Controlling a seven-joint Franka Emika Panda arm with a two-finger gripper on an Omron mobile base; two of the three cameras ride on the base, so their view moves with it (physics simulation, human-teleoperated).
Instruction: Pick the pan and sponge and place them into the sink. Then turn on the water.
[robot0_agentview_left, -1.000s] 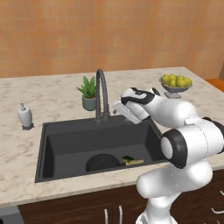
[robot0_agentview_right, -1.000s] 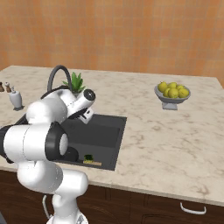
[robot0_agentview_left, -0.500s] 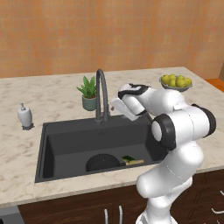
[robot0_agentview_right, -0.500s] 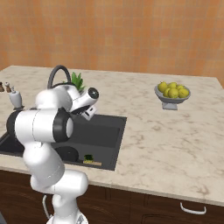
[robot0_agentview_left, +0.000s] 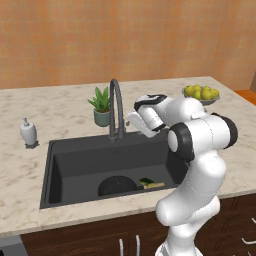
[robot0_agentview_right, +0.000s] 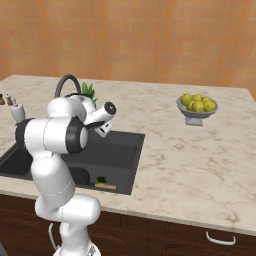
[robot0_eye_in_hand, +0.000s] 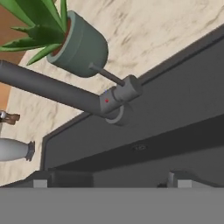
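the round black frying pan (robot0_agentview_left: 118, 185) and the small green-and-yellow sponge (robot0_agentview_left: 147, 181) are already lying on the floor of the large dark grey sink basin (robot0_agentview_left: 75, 158), near its front wall, the sponge just beside the pan's light wooden handle. no blue stream is falling from the tall dark arched faucet (robot0_agentview_left: 116, 107), so the water looks to be the step left. the two-finger gripper (robot0_eye_in_hand: 109, 183) is hovering over the sink's back rim, pointing at the faucet base; its tips are standing apart with nothing between them. the faucet's thin lever (robot0_eye_in_hand: 106, 75) is pointing up from the side of the base, alongside the spout, lying ahead of the fingers and not yet touched
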